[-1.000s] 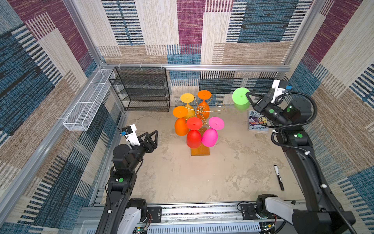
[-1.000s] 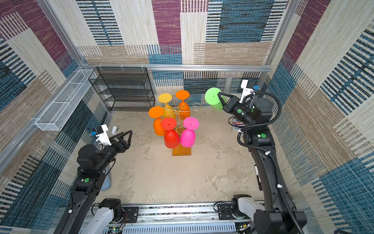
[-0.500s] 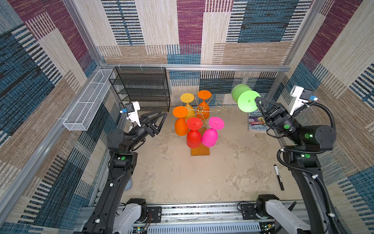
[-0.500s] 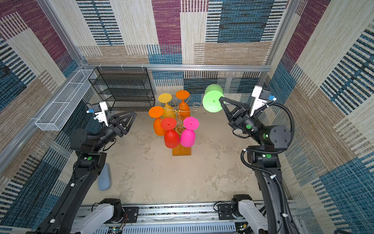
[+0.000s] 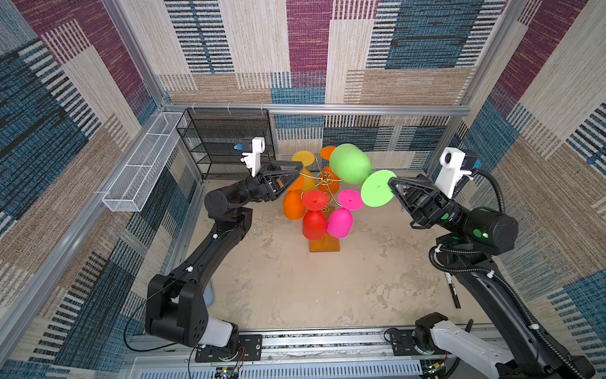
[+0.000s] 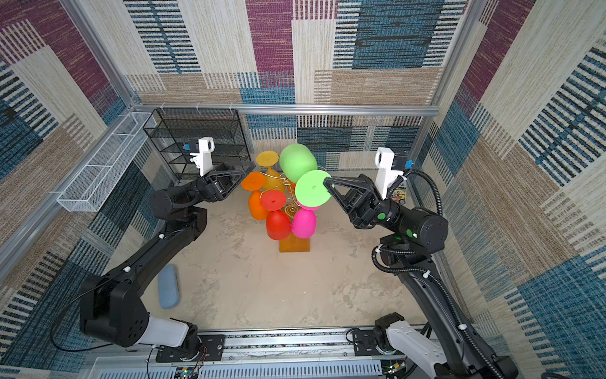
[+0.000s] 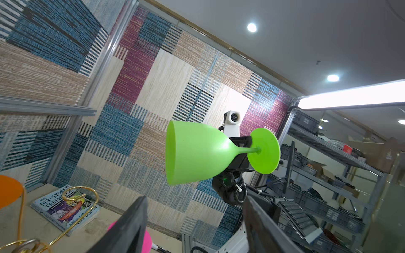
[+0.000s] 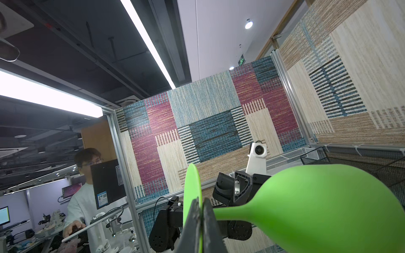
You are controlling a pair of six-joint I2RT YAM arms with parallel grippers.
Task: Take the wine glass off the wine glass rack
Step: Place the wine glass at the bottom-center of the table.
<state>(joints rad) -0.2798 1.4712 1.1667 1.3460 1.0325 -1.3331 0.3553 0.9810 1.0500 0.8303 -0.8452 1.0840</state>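
Green plastic wine glass (image 5: 349,163) is off the gold wire wine glass rack (image 5: 324,245), its foot pinched in my right hand (image 5: 392,180) raised near that rack, my left hand (image 5: 292,176) open and empty: removal looks done.

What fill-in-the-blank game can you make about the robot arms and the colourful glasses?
1. The wine glass that the right gripper holds by its foot is coloured ____.
2. The left gripper holds nothing, and its jaws are ____.
3. The wine glass rack holds yellow, orange, red and ____ glasses.

Missing words: green; open; pink.
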